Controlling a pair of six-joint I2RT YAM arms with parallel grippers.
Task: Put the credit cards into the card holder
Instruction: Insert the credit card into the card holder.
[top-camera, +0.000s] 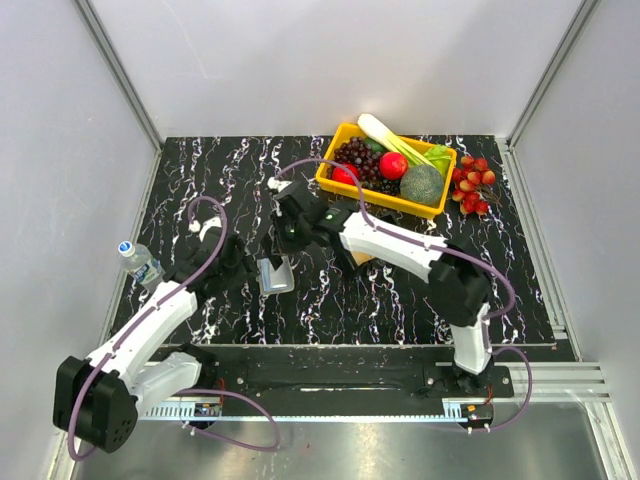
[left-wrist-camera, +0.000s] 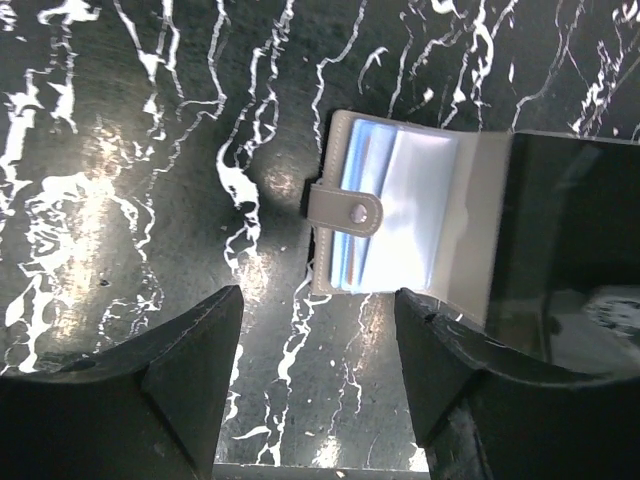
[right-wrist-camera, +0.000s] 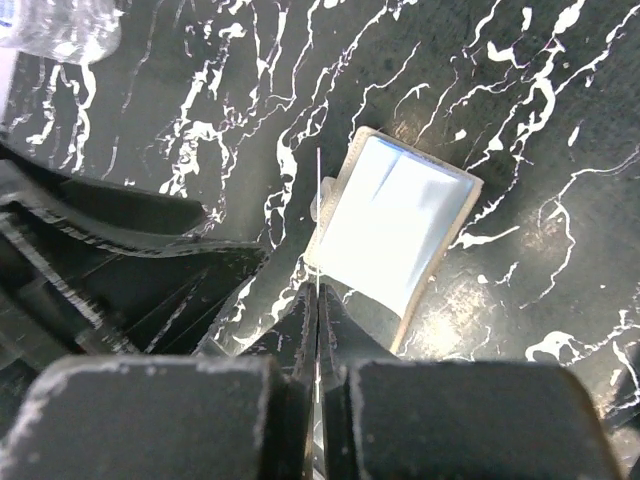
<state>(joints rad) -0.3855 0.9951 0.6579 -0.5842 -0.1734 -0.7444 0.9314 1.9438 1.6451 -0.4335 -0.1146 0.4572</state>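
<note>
Holder: lies open on the surface, mid-left, between the two pincers; clear sleeves face up and the snap tab sticks out from one side
Card: one thin card, seen edge-on as a pale line, sticks out of the right pincer by the holder's edge; whether it touches, and its colour, cannot be told
Other cards: a tan patch under the right forearm, just right of the holder, looks like more of them
Right pincer: closed tight on one end of the card
Left pincer: spread wide, nothing in it, hovering just left of the holder
Handling: card is likely light, stiff and slick, apt to pivot in the grip if its edge snags, so hold one short end and let the free end lead into a sleeve; holder looks light and floppy, with soft sleeves that may stick shut, so it probably needs pinning by its cover or tab
Elsewhere: basket of produce far right, bottle at left
</note>
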